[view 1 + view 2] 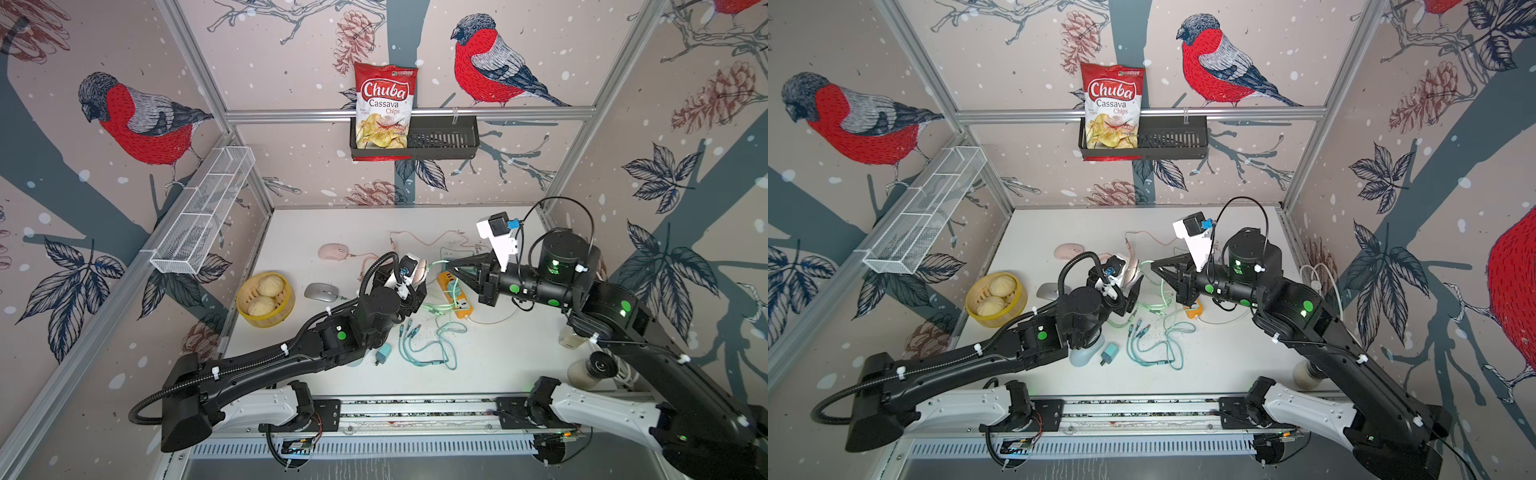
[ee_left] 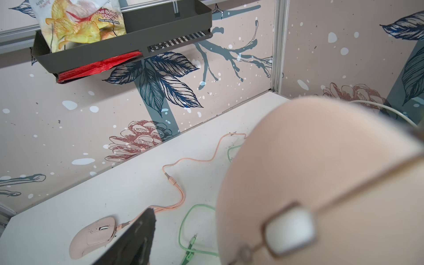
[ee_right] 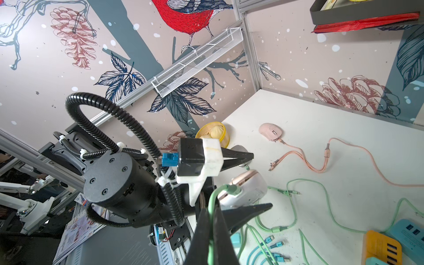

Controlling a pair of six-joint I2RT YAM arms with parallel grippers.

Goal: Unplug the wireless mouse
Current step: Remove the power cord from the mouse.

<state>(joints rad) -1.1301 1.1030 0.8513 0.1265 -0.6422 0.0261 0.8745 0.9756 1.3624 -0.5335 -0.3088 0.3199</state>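
The wireless mouse [image 1: 420,268] [image 1: 1133,270], pink with a white underside, is up in the air over the table between the fingers of my left gripper [image 1: 417,274] [image 3: 261,181]. In the left wrist view the mouse [image 2: 321,160] fills the right half, and a gap shows between it and one black finger [image 2: 137,238]. A light green cable [image 3: 212,202] is plugged into the mouse's front end. My right gripper [image 3: 212,213] [image 1: 451,262] is shut on that cable just behind the plug.
A second pink mouse [image 1: 333,252] with a pink cable lies at the back, a grey mouse [image 1: 320,291] to the left. An orange power strip [image 1: 455,297], teal cables [image 1: 428,345], a teal charger [image 1: 382,353] and a steamer of buns [image 1: 266,299] lie around.
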